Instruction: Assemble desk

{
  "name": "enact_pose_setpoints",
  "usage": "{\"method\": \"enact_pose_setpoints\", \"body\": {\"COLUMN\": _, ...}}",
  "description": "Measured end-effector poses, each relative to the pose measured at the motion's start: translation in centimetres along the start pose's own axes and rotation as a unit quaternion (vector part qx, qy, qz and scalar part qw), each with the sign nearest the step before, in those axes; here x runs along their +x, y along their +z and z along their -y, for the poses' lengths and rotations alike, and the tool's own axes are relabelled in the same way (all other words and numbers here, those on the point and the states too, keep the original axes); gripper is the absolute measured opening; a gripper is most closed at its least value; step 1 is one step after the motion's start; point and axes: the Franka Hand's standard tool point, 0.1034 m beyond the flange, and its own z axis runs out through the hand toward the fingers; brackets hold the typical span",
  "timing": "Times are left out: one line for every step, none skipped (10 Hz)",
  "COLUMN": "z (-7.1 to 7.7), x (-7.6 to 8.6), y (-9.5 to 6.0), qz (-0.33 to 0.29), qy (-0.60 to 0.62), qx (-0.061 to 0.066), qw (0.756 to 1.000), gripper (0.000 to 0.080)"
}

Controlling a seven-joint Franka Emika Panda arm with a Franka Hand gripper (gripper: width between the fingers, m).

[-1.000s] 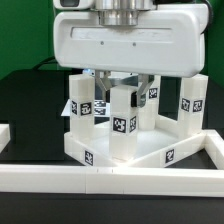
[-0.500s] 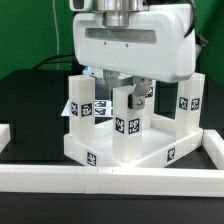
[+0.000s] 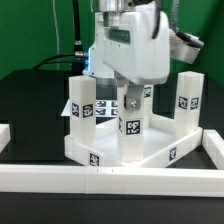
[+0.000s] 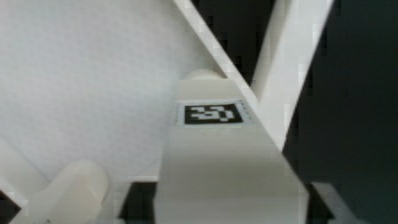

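Observation:
The white desk top [image 3: 100, 152] lies upside down on the black table, with tagged legs standing in its corners. One leg stands at the exterior view's left [image 3: 82, 108] and one at its right [image 3: 187, 100]. A third shows behind the hand [image 3: 150, 95]. My gripper [image 3: 131, 103] comes down from above and is shut on the top of the front leg [image 3: 130, 135], which stands upright in the tray. In the wrist view the two dark fingers [image 4: 151, 196] flank this leg [image 4: 222, 160] on both sides, with the gripper [image 4: 235, 196] centred on it. The leg's lower end is hidden by the tray's rim.
The long white border rail [image 3: 110, 181] runs along the front and turns up the exterior view's right side [image 3: 214, 145]. A green wall and cables stand behind the arm.
The hand has turned about its vertical axis, from showing its broad face to showing its narrow side. The front leg has turned with it, its right-hand tag turning to face the exterior camera.

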Motion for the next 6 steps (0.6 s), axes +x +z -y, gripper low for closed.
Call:
{"method": "enact_pose_setpoints", "body": {"z": -0.01, "x": -0.04, "y": 0.01, "qz": 0.002, "qy": 0.034, "qx": 0.0, "qw": 0.999, "gripper": 0.029}}
{"method": "enact_pose_setpoints", "body": {"z": -0.02, "x": -0.08, "y": 0.02, "qz": 0.005, "qy": 0.059, "qx": 0.001, "qw": 0.998, "gripper": 0.029}}
{"method": "enact_pose_setpoints", "body": {"z": -0.01, "x": -0.32, "y": 0.08, "qz": 0.009, "qy": 0.124, "qx": 0.0, "qw": 0.992, "gripper": 0.029}}
{"method": "enact_pose_setpoints", "body": {"z": 0.02, "x": -0.47, "y": 0.09, "qz": 0.009, "qy": 0.142, "qx": 0.0, "qw": 0.99, "gripper": 0.029}}
{"method": "enact_pose_setpoints", "body": {"z": 0.01, "x": -0.45, "y": 0.09, "qz": 0.009, "qy": 0.132, "qx": 0.0, "qw": 0.991, "gripper": 0.03}}
{"method": "enact_pose_setpoints", "body": {"z": 0.0, "x": -0.46, "y": 0.11, "qz": 0.009, "qy": 0.119, "qx": 0.0, "qw": 0.993, "gripper": 0.03}}
